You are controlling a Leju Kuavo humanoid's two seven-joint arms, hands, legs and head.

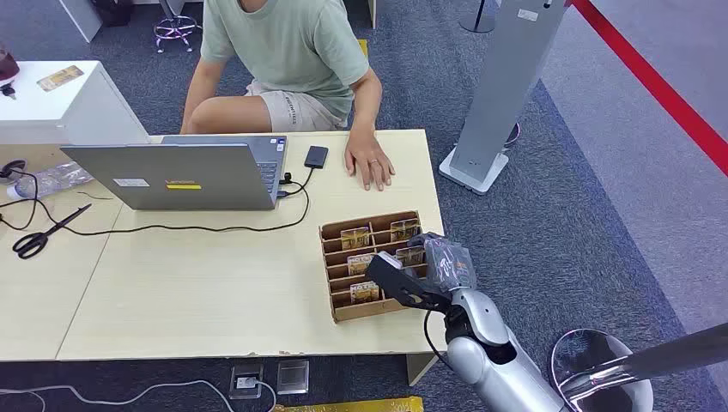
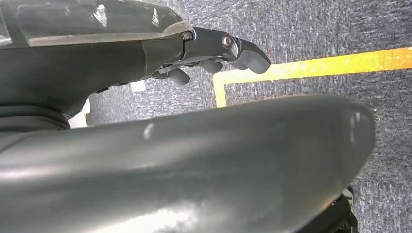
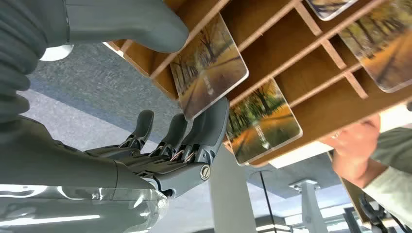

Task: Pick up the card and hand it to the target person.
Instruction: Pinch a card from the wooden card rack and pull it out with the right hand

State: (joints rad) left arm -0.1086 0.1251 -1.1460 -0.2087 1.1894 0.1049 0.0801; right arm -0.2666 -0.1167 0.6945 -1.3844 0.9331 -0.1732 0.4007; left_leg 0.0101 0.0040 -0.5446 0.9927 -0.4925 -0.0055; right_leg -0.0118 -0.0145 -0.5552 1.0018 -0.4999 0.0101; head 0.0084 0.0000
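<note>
Right hand [image 3: 160, 145]: fingers [image 3: 206, 126] spread apart beneath a card, thumb above it, not visibly clamped; in head view over the near right corner of the card holder.
Card [image 3: 209, 73]: tilted in its slot, lower edge touching or just above the fingertips, cannot tell which.
Card look: rounded corners, glossy print of an autumn tree avenue in orange and gold.
Card holder [image 1: 330, 257]: brown slotted rack on the table [image 1: 215, 292], several like cards standing in separate compartments.
Left hand [image 2: 214, 53]: hanging over grey carpet, fingers curled in, holding nothing.
Person [image 1: 292, 60]: seated behind the table, one hand [image 1: 371, 165] flat on it beyond the holder.
Nearby: open laptop [image 1: 185, 176], dark phone [image 1: 316, 156], scissors [image 1: 47, 232].
</note>
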